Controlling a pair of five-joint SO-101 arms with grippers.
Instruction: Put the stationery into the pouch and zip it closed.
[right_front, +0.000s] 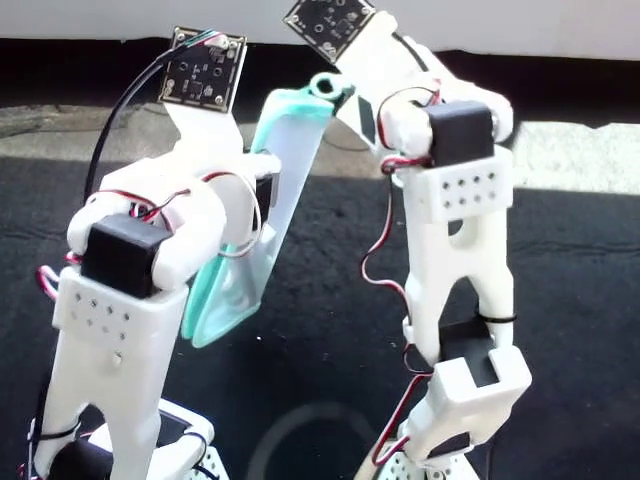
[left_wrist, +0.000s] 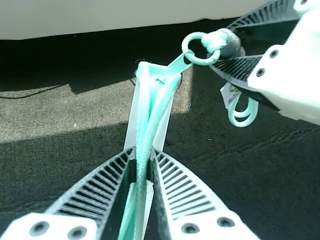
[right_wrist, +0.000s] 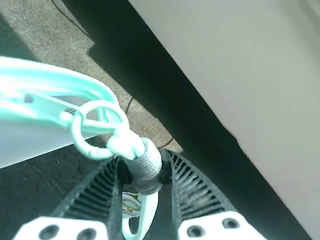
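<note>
Two grips: left fingers (left_wrist: 95, 192) pinch tight on the pouch (right_front: 290, 170) edge, right fingers (right_wrist: 195, 192) pinch its zip pull (right_wrist: 142, 165)

the pouch (right_front: 290, 170) hangs slanted above the table (right_front: 330, 330), between the two arms. the left gripper (left_wrist: 143, 155) clamps its lower part; the right gripper (right_wrist: 142, 159) pinches the zipper pull (right_wrist: 125, 145) at its upper, far end.
</note>
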